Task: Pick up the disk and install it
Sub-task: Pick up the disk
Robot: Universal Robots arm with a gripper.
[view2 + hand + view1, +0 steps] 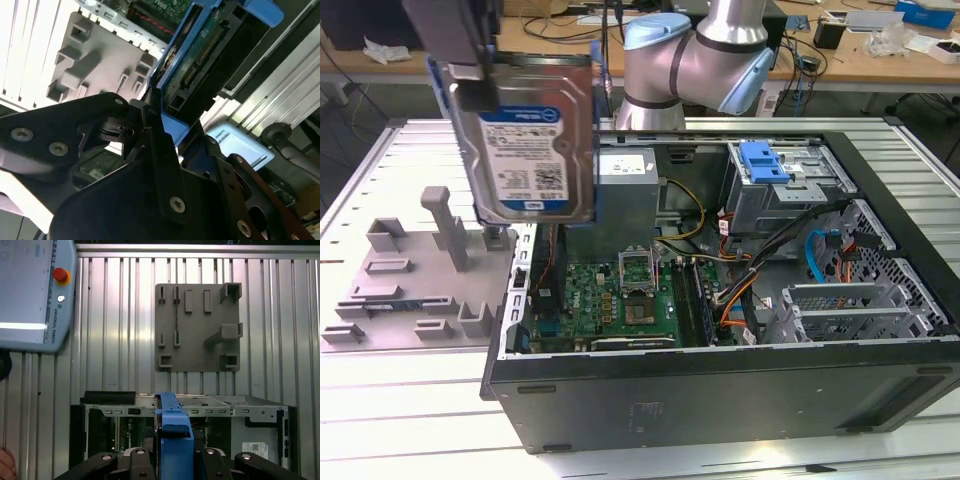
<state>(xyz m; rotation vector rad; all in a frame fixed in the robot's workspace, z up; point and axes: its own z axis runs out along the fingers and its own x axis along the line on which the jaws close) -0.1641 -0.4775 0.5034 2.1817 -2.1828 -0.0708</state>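
Observation:
The disk [535,140], a silver drive with a white-and-blue label in a blue carrier, hangs upright in the air, above the edge of the open computer case [720,390] at the exterior view's left. My gripper [472,88] is shut on the disk's upper part. In the first wrist view the carrier's blue edge [173,437] runs between my black fingers [137,460], with the gripper [175,462] clamped around it. The second wrist view shows the disk's connector end [197,60] sticking out past the gripper [165,122].
A grey fixture plate [410,270] with posts and slots lies beside the case on the ribbed metal table [420,400]. Inside the case are the motherboard [620,295], a grey power supply [625,190] and a drive cage with a blue latch [765,160]. A teach pendant [30,290] rests on the table.

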